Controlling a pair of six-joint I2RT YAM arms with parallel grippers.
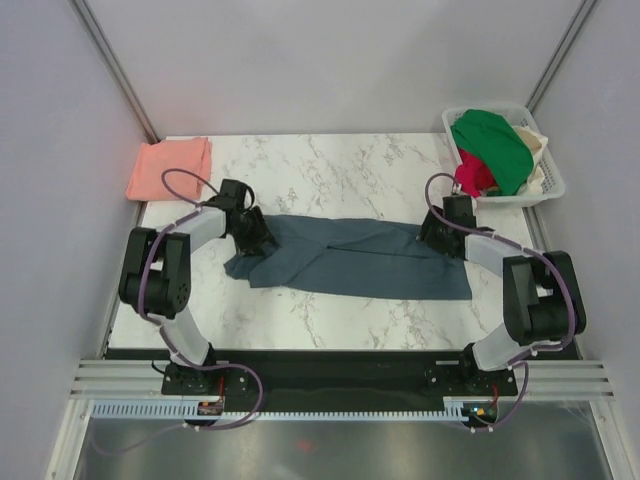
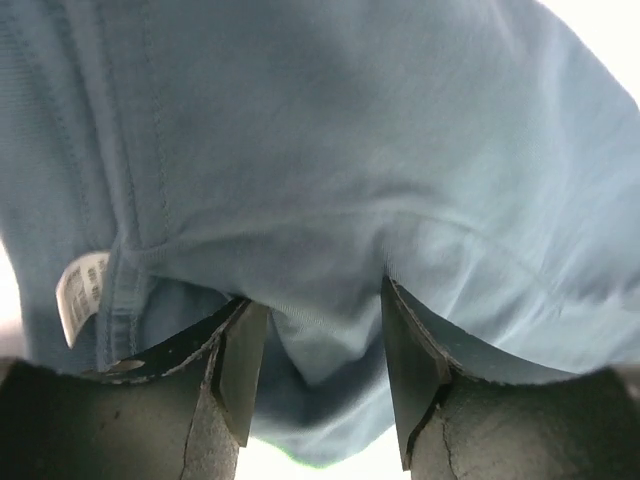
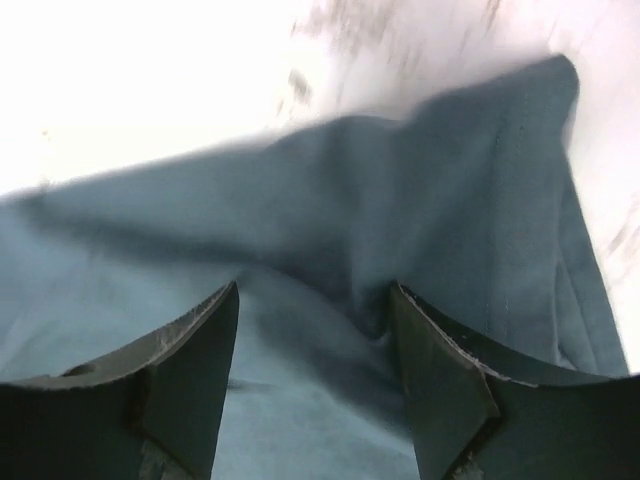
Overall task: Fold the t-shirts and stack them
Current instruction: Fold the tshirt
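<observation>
The slate-blue t-shirt [image 1: 350, 262] lies as a long strip across the middle of the marble table [image 1: 330, 165]. My left gripper [image 1: 250, 232] is down on its left end. In the left wrist view that gripper [image 2: 316, 300] stands open, and a fold of the blue cloth [image 2: 330, 180] bulges between the fingers, with a white label [image 2: 82, 295] off to their left. My right gripper [image 1: 437, 232] is down on the shirt's right end. It is open too [image 3: 314, 292], astride a low ridge of the dark cloth [image 3: 330, 230]. The salmon-pink t-shirt [image 1: 170, 167] lies folded at the far left corner.
A white basket [image 1: 548, 190] at the far right corner holds a green garment [image 1: 495, 145], a red one [image 1: 472, 175] and a cream one [image 1: 535, 150]. Grey walls close the table in at the back and on both sides.
</observation>
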